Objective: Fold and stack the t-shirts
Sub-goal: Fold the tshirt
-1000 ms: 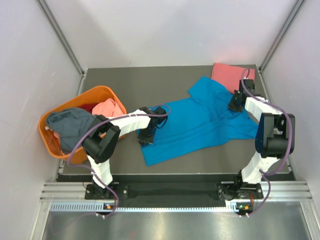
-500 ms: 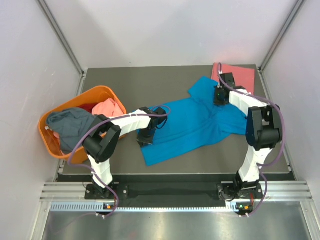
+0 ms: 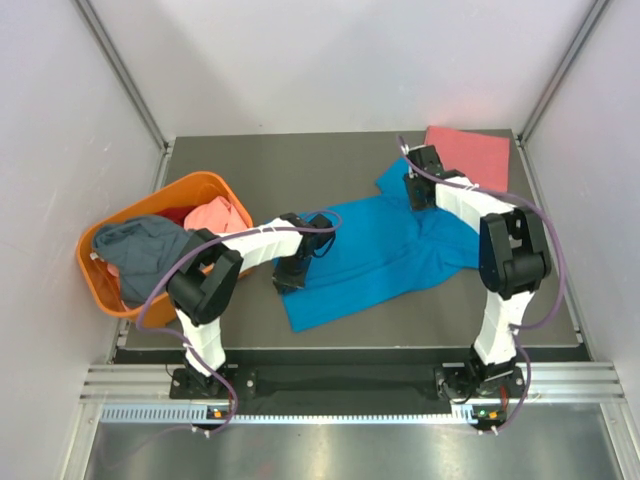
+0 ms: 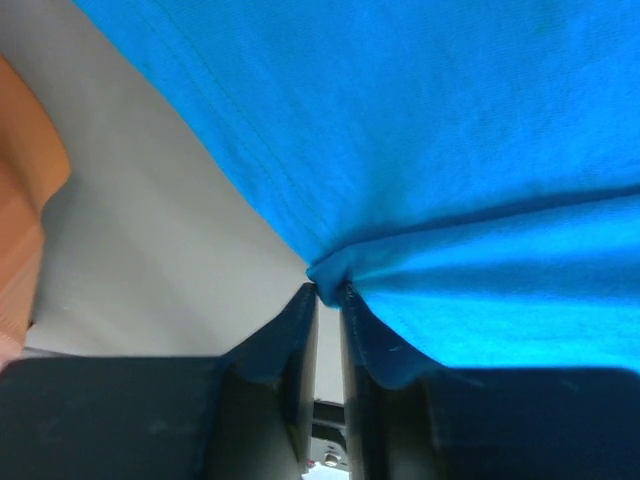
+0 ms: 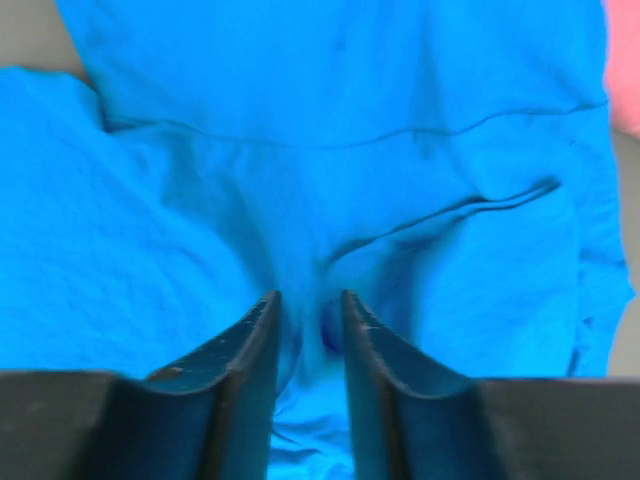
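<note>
The bright blue t-shirt [image 3: 370,250] lies spread across the middle of the dark table. My left gripper [image 3: 290,272] is at its left edge, shut on a pinch of the blue hem [image 4: 327,275]. My right gripper [image 3: 415,190] is over the shirt's upper right part, and its fingers are opening, letting go of the blue cloth [image 5: 308,300]. A folded salmon-pink t-shirt [image 3: 475,150] lies at the back right corner. A grey-blue t-shirt [image 3: 145,250] and another salmon-pink one [image 3: 218,215] lie heaped in the basket.
The orange plastic basket [image 3: 190,182] stands at the table's left edge, just left of my left arm; its wall shows in the left wrist view [image 4: 25,200]. White enclosure walls stand on three sides. Bare table [image 3: 300,165] shows behind the blue shirt.
My right gripper has moved left and back from the right edge, drawing the blue shirt's right side inward with it. The left gripper has stayed in place.
</note>
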Robot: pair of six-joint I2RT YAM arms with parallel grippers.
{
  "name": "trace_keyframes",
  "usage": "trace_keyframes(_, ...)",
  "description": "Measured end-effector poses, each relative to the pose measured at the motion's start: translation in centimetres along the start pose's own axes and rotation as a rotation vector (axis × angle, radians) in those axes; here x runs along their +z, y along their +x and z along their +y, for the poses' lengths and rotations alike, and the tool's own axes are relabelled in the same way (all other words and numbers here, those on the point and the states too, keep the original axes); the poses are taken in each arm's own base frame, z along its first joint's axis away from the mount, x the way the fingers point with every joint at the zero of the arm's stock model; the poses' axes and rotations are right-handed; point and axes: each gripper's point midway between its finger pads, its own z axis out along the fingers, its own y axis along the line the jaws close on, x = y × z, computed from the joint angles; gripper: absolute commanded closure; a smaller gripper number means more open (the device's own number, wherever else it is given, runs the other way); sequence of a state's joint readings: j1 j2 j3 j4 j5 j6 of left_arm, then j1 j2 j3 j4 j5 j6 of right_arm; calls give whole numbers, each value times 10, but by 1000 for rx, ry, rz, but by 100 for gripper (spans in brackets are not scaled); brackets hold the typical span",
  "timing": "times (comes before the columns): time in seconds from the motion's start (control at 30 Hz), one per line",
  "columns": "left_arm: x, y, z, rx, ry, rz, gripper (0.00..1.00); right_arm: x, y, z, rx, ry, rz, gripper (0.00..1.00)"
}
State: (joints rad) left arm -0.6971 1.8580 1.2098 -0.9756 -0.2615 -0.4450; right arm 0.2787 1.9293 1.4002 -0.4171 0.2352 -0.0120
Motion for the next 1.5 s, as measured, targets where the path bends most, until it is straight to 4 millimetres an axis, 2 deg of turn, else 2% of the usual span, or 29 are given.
trace_keyframes(0.13, -10, -5, 3, 10, -20, -9, 69, -12, -15, -4, 63, 13, -13, 58)
trace_keyframes(0.2, -20, -15, 4, 6, -25, -36, 67, -22, -14, -11, 127, 21, -4, 58)
trace_keyframes(0.27, -30, -27, 4, -1, -27, -72, 66, -37, -11, -24, 222, 34, 8, 58)
trace_keyframes(0.33, -42, -38, 4, -8, -22, -115, 65, -50, -3, -49, 341, 58, 16, 59)
trace_keyframes(0.43, -62, -47, 0, -7, 3, -167, 65, -63, 32, -107, 561, 137, 45, 62)
trace_keyframes(0.47, -68, -49, -3, -2, 20, -183, 65, -66, 51, -130, 649, 178, 62, 62)
trace_keyframes(0.53, -79, -52, -15, 15, 75, -212, 65, -69, 90, -162, 796, 259, 108, 62)
trace_keyframes(0.6, -84, -49, -32, 38, 146, -218, 66, -71, 130, -177, 919, 322, 167, 63)
trace_keyframes(0.73, -75, -38, -64, 71, 268, -195, 66, -67, 181, -163, 1058, 333, 275, 65)
trace_keyframes(0.8, -64, -28, -71, 77, 289, -155, 67, -65, 195, -159, 1113, 326, 307, 66)
trace_keyframes(0.87, -50, -21, -74, 74, 289, -120, 67, -65, 202, -163, 1165, 327, 311, 66)
trace_keyframes(0.97, -32, -9, -73, 65, 271, -74, 67, -63, 206, -174, 1229, 331, 288, 66)
trace_keyframes(1.1, -19, 0, -68, 47, 237, -46, 67, -62, 206, -179, 1252, 328, 274, 64)
trace_keyframes(1.4, -12, 3, -65, 14, 214, -52, 67, -58, 209, -177, 1270, 307, 243, 63)
trace_keyframes(1.43, -12, 3, -65, 10, 214, -52, 67, -57, 208, -176, 1270, 302, 239, 64)
trace_keyframes(1.5, -12, 3, -65, 1, 214, -54, 67, -55, 208, -176, 1261, 294, 232, 77)
